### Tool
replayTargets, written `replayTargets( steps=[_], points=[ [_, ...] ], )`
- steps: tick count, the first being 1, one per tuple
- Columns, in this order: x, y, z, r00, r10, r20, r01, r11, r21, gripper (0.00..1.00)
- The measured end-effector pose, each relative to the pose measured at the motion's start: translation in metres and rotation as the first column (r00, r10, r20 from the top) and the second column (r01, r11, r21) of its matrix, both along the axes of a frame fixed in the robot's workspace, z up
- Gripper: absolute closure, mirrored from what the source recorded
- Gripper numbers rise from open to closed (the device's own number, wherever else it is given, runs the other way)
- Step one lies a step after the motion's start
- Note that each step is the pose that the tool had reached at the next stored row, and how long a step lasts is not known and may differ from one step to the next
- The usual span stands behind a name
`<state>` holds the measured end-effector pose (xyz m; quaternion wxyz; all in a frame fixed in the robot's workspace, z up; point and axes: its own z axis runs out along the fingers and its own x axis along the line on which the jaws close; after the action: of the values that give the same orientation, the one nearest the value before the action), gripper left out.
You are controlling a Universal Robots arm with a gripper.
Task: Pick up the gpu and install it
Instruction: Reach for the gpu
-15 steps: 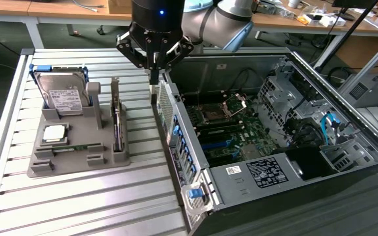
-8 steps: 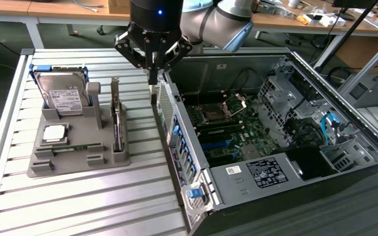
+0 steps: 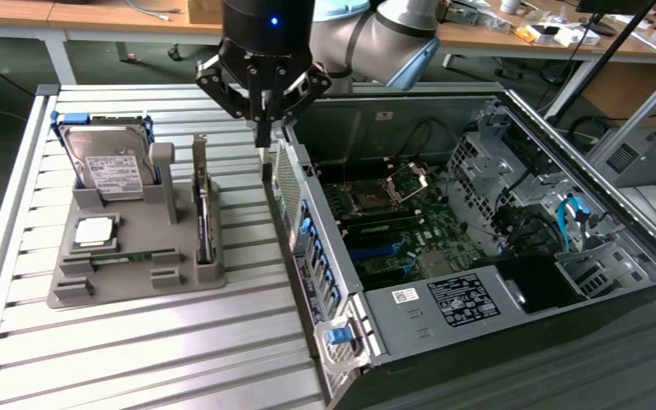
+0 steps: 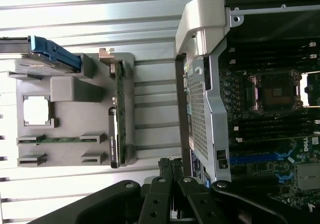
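Ribbed aluminium table (image 3: pixel 134 350); flat green and black gpu (image 3: pixel 204 218) upright; gripper (image 3: pixel 263 143) closed.

exterior: high, oblique | wrist: straight down, close | shared: tray (image 3: pixel 123 290), case (image 3: pixel 413 320)

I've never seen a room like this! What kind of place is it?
Probably a robot lab or workshop. A robot arm hangs over a metal table, an open computer case lies beside a grey tray of computer parts, and wooden workbenches stand behind.
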<state>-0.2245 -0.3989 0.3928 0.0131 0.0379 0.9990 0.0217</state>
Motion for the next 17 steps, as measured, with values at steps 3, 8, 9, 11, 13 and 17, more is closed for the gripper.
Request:
replayTargets(
  steps=[3, 8, 9, 11, 13, 17],
  points=[
    [-0.0010, 0.0000, 0.0000, 1.0000, 0.000, 0.0000, 0.000, 1.0000, 0.0000, 0.87],
    [-0.0023, 0.0000, 0.0000, 1.0000, 0.000, -0.0001, 0.000, 1.0000, -0.0001, 0.87],
    [-0.0026, 0.0000, 0.0000, 1.0000, 0.000, -0.0001, 0.000, 1.0000, -0.0001, 0.87],
    [-0.0031, 0.0000, -0.0001, 1.0000, 0.000, 0.0000, 0.000, 1.0000, 0.0000, 0.87],
    [-0.0037, 0.0000, -0.0001, 1.0000, 0.000, 0.0000, 0.000, 1.0000, 0.0000, 0.87],
    [-0.0048, 0.0000, -0.0001, 1.0000, 0.000, -0.0001, 0.000, 1.0000, 0.0000, 0.87]
  ],
)
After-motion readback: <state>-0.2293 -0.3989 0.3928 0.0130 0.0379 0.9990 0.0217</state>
